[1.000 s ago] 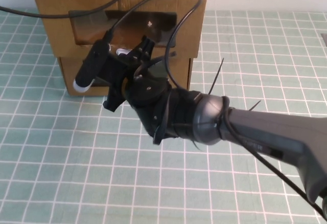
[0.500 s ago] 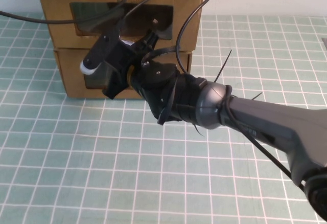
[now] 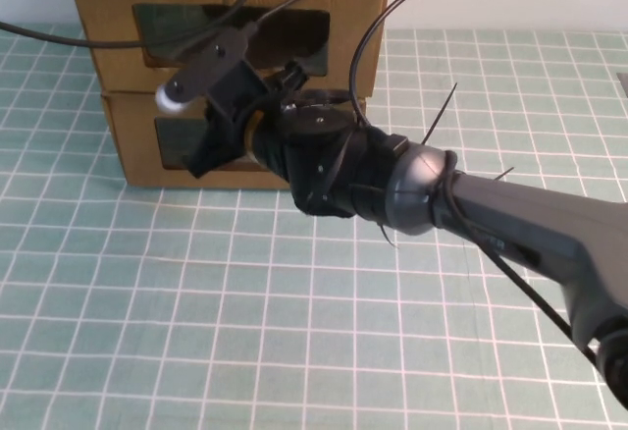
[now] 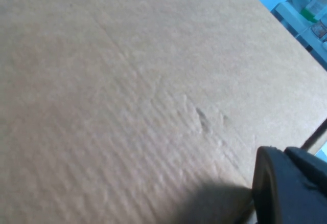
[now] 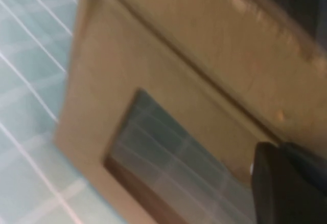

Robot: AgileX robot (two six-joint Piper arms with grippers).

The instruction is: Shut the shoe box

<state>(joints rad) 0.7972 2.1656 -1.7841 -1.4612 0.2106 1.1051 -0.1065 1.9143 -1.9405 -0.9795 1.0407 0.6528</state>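
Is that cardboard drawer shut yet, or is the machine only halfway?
Mostly done, it seems: the upper brown cardboard shoe box with the dark window has its front about level with the lower cardboard box, no drawer sticking out. In hand: the right hand is at that front, by the window's lower edge. Left: perhaps a last nudge, then pulling away. The left hand sits against plain cardboard.

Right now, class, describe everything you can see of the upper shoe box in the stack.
The shoe box is brown cardboard, drawer-style, with a large dark clear window across its front. It sits squarely on a similar cardboard box at the far left of the green gridded mat. Its front looks about flush with the box below. The right gripper is up against its front, hiding any pull tab; actual contact cannot be told. The left gripper is seen only close against plain cardboard.
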